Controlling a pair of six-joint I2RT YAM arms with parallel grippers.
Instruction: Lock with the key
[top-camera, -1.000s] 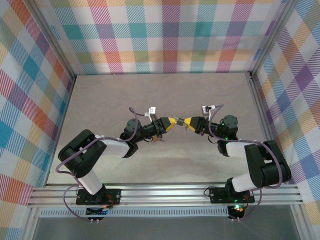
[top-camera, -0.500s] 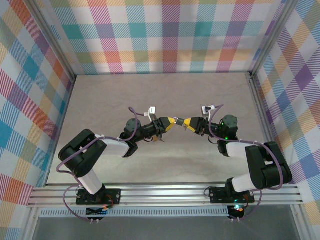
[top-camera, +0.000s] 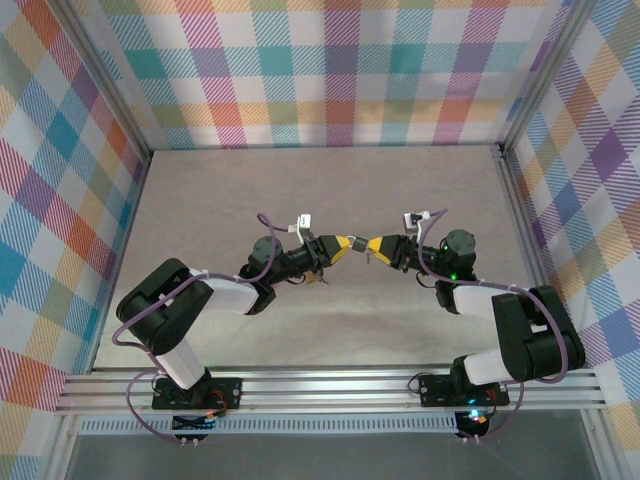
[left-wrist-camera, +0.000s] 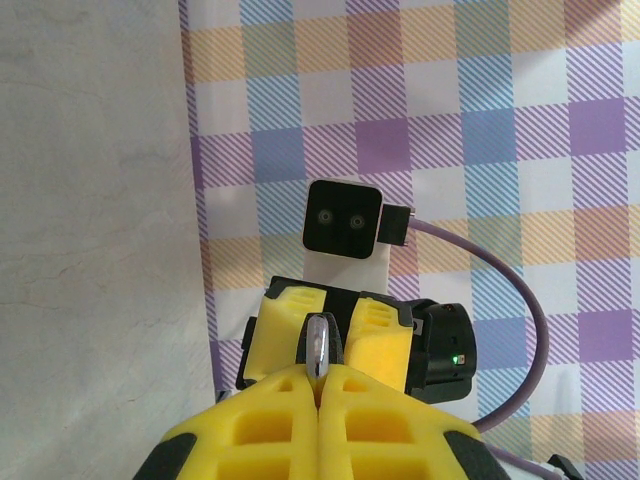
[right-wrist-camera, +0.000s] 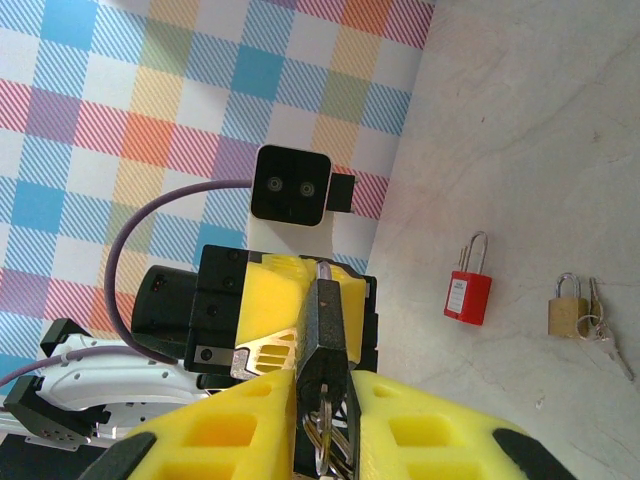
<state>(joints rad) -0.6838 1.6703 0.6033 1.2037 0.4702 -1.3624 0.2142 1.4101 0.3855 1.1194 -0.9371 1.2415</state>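
Observation:
My two grippers meet tip to tip above the middle of the table. The right gripper (top-camera: 371, 247) (right-wrist-camera: 325, 385) is part open around a black padlock (right-wrist-camera: 325, 325), which lies sideways between its yellow fingers. A ring of keys (right-wrist-camera: 322, 437) hangs from the padlock's lower end, between the jaws. The padlock's silver shackle (left-wrist-camera: 318, 345) points into the left gripper (top-camera: 351, 243) (left-wrist-camera: 320, 378), which is shut on it. In the left wrist view the black padlock (left-wrist-camera: 343, 335) sits just beyond the shackle, between the right gripper's fingers (left-wrist-camera: 285, 320).
On the table under the left arm lie a red padlock (right-wrist-camera: 468, 293) and a brass padlock (right-wrist-camera: 565, 311) with its own keys (right-wrist-camera: 603, 335). Checkered walls and aluminium posts close off the back and sides.
The right gripper has stayed where it was, but its jaws have narrowed a little on the padlock. The left gripper has kept its place.

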